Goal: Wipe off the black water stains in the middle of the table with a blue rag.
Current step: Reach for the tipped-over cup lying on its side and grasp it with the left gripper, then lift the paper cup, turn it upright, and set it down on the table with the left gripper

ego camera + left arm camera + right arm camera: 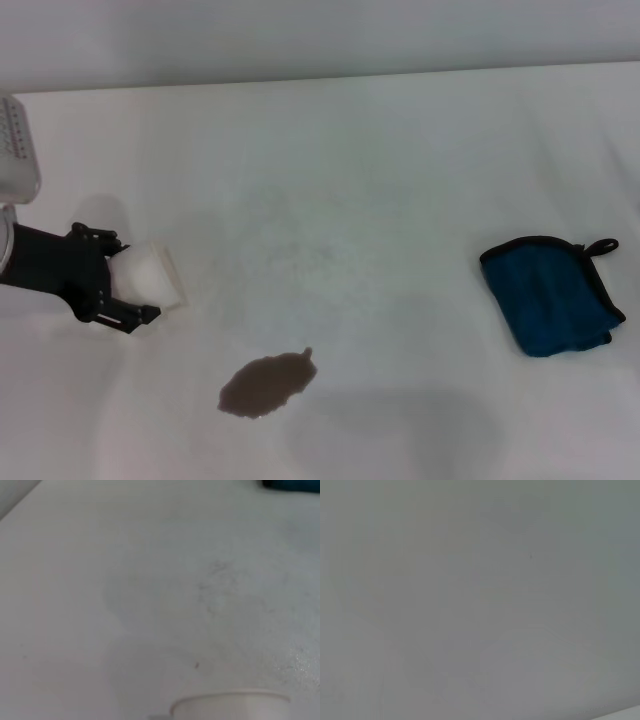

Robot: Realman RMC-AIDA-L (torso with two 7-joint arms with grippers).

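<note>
The black water stain (pixel 268 385) is a small dark brownish blotch with a pointed tip, on the white table (pixel 350 180) near the front middle. The blue rag (pixel 550 295) lies folded at the right, black loop at its far corner; a sliver of it shows in the left wrist view (pixel 292 484). My left gripper (pixel 125 278) is at the left, open around a white paper cup (pixel 152 272) that lies tilted toward the middle, left of and behind the stain. The right gripper is out of view; its wrist view shows only bare table (pixel 480 600).
The paper cup's rim shows in the left wrist view (pixel 230 702). A grey perforated part (pixel 15 150) of the robot stands at the far left. The table's back edge (pixel 330 78) meets a pale wall.
</note>
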